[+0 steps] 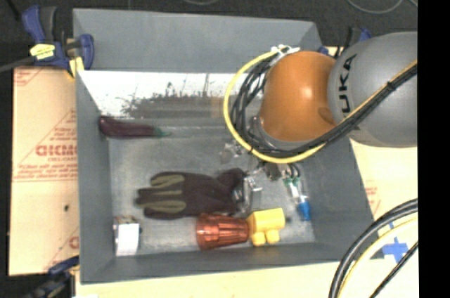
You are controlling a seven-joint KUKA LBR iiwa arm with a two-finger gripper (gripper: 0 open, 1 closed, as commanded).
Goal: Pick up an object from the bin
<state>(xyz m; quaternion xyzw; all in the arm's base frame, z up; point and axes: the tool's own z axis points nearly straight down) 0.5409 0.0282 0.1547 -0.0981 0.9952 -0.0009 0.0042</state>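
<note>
Apparently mid-approach, the pincer (250, 185) hangs at the cuff end of the dark glove (184, 192), open or closed I cannot tell; next it likely must settle and close there.

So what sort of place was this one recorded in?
Most likely a robotics lab's bin-picking station: a KUKA arm reaches into a grey metal bin, which holds unrelated loose things such as a dark glove, a copper-coloured cup and a yellow block.
</note>
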